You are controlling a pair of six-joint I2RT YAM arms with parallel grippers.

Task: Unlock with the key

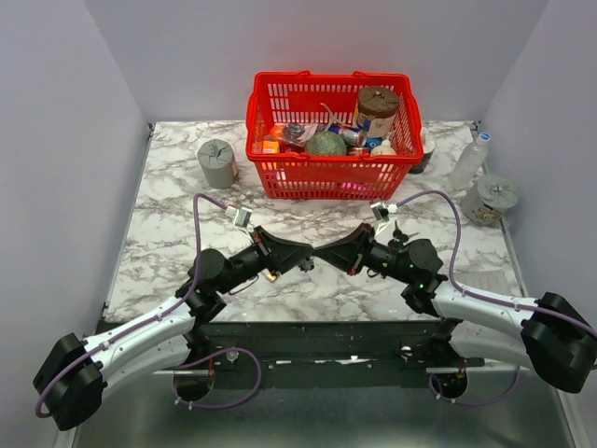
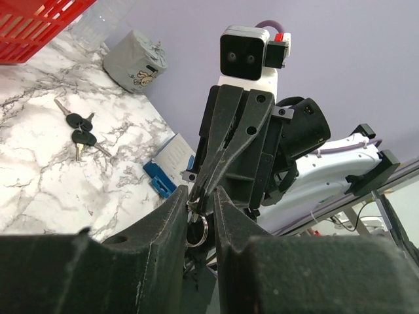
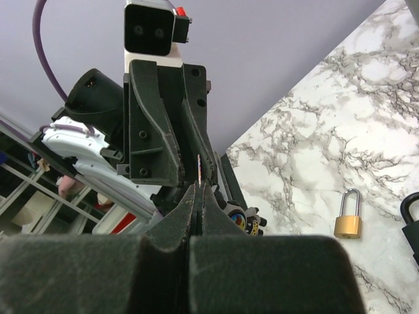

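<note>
Both arms reach inward from the lower corners of the top view, elbows bent, forearms held well above the white, grey-veined marble tabletop. The left gripper and right gripper meet tip to tip at mid-frame.

In the right wrist view the right gripper's fingers are clenched on a thin metal sliver that stands up out of their tips. In the left wrist view a silvery split ring hangs just under those same tips. The left gripper's jaws are parted by a narrow gap and flank the ring and the right gripper's tips. Whether they press on anything cannot be told.

The small key bunch with dark heads and thin silvery blades lies flat on the marble at the left of the left wrist view, apart from both grippers, near a grey cylindrical roll.

At the lower right of the right wrist view a small brass padlock with a silver shackle lies flat, with a black padlock cut off by the frame edge beside it.

In the top view the red plastic mesh basket stands at upper centre. A strip of bare marble separates it from the grippers. The table's near edge runs just below the elbows.
</note>
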